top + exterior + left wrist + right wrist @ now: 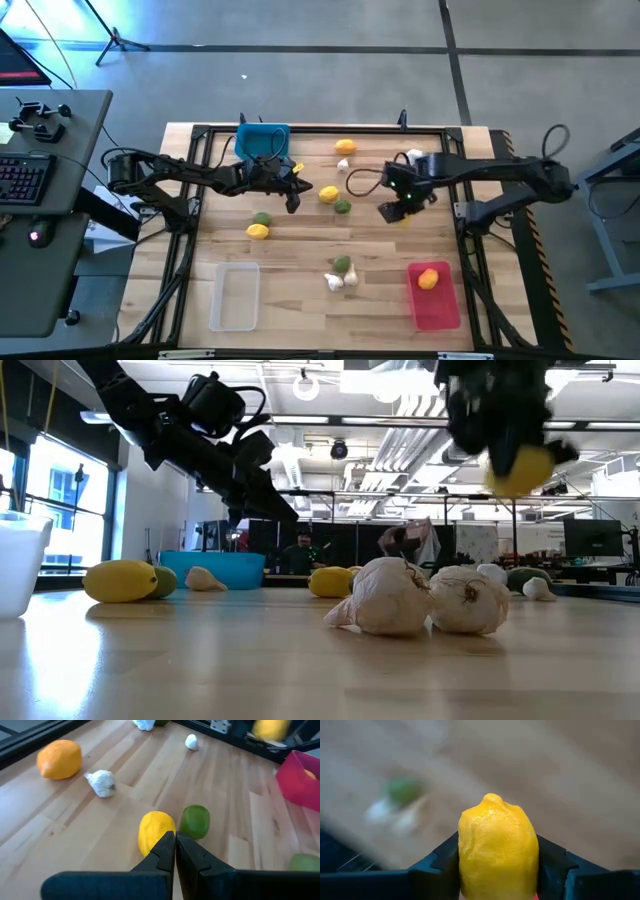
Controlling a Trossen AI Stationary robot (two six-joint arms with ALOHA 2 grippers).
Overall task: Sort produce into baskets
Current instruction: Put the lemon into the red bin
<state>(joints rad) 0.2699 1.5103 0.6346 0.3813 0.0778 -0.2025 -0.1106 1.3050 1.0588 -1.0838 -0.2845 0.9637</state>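
My right gripper (397,212) hangs over the table's middle right, shut on a yellow lemon (497,850) that also shows high in the low view (520,468). My left gripper (175,845) is shut and hovers to the left of another lemon (156,832) and a green fruit (195,821), touching neither. More produce rests on the table: lemons (345,147) (258,231), green fruits (262,218) (342,264), and garlic bulbs (334,282) (342,164). The blue basket (262,142) stands far left, the clear basket (233,297) near left, and the red basket (432,312) near right, with one orange-yellow fruit (428,279) in it. My right gripper pinches the lemon by its two long sides (466,855) between its two fingers (442,862). The lemon's pointed end (492,799) sticks out past the fingertips. The fingers come steeply from above, and the lemon hangs clear of the table.
A black metal frame (300,130) runs round the table's edges. A garlic bulb (415,155) lies by the right arm. Bare wood shows between the clear and red baskets at the near edge. A desk with a keyboard (25,178) stands left of the table.
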